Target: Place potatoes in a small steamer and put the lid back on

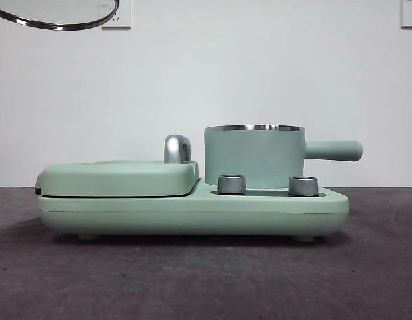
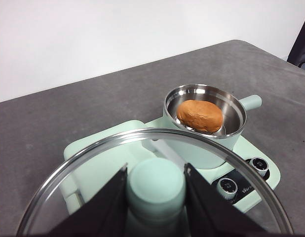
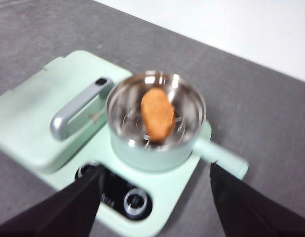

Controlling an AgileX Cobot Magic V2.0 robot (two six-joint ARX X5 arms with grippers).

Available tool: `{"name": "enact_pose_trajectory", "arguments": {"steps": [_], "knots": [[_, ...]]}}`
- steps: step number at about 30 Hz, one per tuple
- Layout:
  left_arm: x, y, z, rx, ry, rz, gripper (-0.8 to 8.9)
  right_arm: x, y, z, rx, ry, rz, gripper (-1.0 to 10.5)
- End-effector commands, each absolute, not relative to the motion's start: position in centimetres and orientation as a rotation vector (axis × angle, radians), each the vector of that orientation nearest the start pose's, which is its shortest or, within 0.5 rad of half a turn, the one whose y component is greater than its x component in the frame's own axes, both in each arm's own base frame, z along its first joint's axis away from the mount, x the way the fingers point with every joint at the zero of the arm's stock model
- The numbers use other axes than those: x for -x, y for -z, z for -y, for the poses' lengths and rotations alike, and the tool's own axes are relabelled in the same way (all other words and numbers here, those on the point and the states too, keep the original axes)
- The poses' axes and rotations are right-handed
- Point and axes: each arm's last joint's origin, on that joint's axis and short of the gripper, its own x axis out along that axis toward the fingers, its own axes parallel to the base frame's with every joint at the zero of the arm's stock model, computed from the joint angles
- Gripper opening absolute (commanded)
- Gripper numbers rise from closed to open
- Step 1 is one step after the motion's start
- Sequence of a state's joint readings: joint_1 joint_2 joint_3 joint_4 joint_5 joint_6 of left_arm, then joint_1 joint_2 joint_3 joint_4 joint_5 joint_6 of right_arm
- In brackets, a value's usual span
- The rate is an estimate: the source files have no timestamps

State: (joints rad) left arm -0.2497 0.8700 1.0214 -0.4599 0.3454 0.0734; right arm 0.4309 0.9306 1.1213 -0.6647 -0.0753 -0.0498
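Note:
The mint-green small steamer (image 1: 254,157) stands uncovered on the right half of the cooker base, its straight handle pointing right. An orange-brown potato (image 2: 199,115) lies inside its steel bowl, also seen as the potato (image 3: 157,113) in the right wrist view. My left gripper (image 2: 156,183) is shut on the mint-green knob of the glass lid (image 2: 83,163) and holds it high up and to the left of the pot; the lid's rim (image 1: 59,19) shows at the front view's top left corner. My right gripper (image 3: 155,190) hangs open above the steamer (image 3: 157,143), holding nothing.
The flat mint-green griddle cover (image 1: 119,177) with its chrome handle (image 1: 177,149) lies shut on the left of the base (image 1: 193,213). Two steel dials (image 1: 232,184) sit in front of the pot. Dark grey tabletop surrounds the appliance; a white wall stands behind.

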Motion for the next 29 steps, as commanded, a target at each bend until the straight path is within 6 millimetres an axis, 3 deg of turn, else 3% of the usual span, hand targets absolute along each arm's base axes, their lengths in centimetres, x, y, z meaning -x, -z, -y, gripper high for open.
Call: {"name": "enact_pose_trajectory", "arguments": {"steps": [1,7,15,29], "knots": [[-16.7,-38.0,5.7,-0.053,0.632,-0.248,0.09,-14.5,-36.6,-7.0,0.056,-0.498,-0.481,3.2],[-17.8,-37.4,7.6,-0.062,0.706,-0.265,0.09,-11.4,-34.6,-5.6,0.01,-0.491,-0.458,3.2],[-20.5,-36.6,11.2,-0.066,0.81,-0.198,0.1,-8.4,-35.0,-4.2,-0.013,-0.494,-0.344,3.2],[-26.2,-34.0,18.4,-0.008,0.841,-0.117,0.1,-7.6,-34.4,-3.8,-0.003,-0.493,-0.4,3.2]]}}
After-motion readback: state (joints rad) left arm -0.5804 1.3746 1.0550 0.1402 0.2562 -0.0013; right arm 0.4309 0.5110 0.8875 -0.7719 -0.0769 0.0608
